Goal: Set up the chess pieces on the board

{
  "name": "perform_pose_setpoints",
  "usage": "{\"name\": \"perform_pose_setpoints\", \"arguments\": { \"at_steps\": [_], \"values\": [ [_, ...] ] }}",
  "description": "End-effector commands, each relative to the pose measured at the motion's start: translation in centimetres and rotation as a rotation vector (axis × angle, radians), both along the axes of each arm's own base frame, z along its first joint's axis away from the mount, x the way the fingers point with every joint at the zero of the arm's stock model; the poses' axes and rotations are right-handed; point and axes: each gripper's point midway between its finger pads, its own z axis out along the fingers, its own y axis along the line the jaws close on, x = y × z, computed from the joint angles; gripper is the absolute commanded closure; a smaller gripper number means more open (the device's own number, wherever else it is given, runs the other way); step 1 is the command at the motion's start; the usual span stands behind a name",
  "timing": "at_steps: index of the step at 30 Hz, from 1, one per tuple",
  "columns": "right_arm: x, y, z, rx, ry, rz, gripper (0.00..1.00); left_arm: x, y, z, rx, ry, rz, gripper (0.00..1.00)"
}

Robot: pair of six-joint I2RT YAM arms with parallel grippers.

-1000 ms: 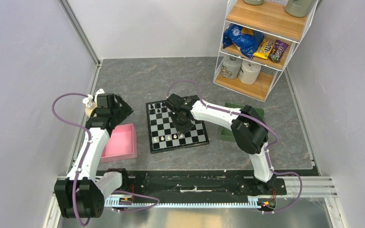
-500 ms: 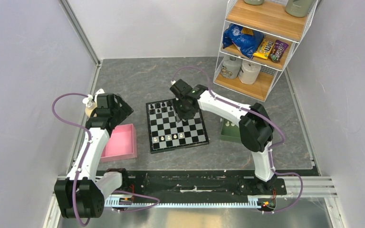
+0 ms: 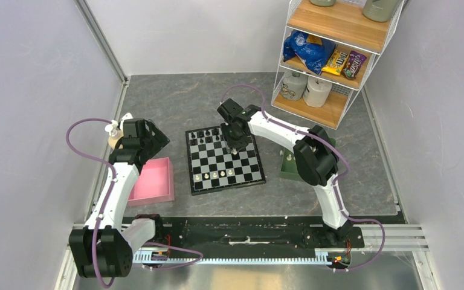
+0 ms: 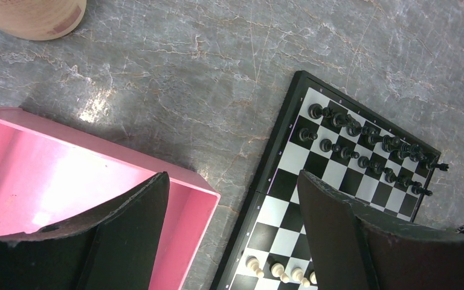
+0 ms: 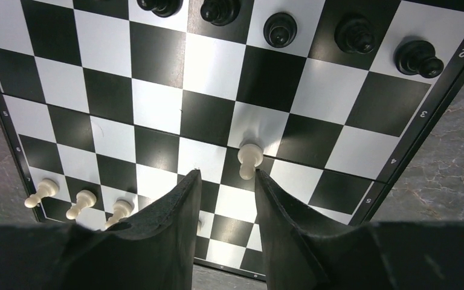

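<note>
Board [image 3: 208,158]: flat square of black and white checks with a black border, lying slightly turned.
Black pieces [image 4: 362,145]: upright, crowded in two rows along the far edge.
White pawns [image 3: 214,175]: a short upright row near the near edge.
Lone white pawn [image 5: 249,158]: upright mid-board, apart from both groups.

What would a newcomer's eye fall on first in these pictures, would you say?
The black-and-white board in the middle of the table, with black pieces lined along its far edge and a few white ones near. The right hand hovers open above it, beside a lone white pawn standing mid-board. A bright pink tray lies left of the board.
</note>
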Motion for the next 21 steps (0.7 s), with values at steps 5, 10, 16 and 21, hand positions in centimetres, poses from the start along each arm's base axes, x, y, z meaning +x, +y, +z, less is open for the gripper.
{"name": "perform_pose_setpoints", "arguments": {
  "at_steps": [5,10,16,21],
  "values": [
    [1.3,0.5,0.6,-0.001,-0.035,0.010,0.59,0.8,0.0,1.3,0.005,-0.052,-0.011,0.15],
    [1.4,0.3,0.1,-0.011,-0.025,0.009,0.63,0.8,0.0,1.3,0.003,-0.052,-0.011,0.15],
    [1.2,0.0,-0.7,-0.032,-0.014,0.007,0.68,0.9,0.0,1.4,0.002,-0.054,-0.013,0.15],
    [1.2,0.1,-0.4,-0.022,-0.013,0.003,0.72,0.9,-0.1,1.3,-0.002,-0.052,-0.014,0.15]
  ]
}}
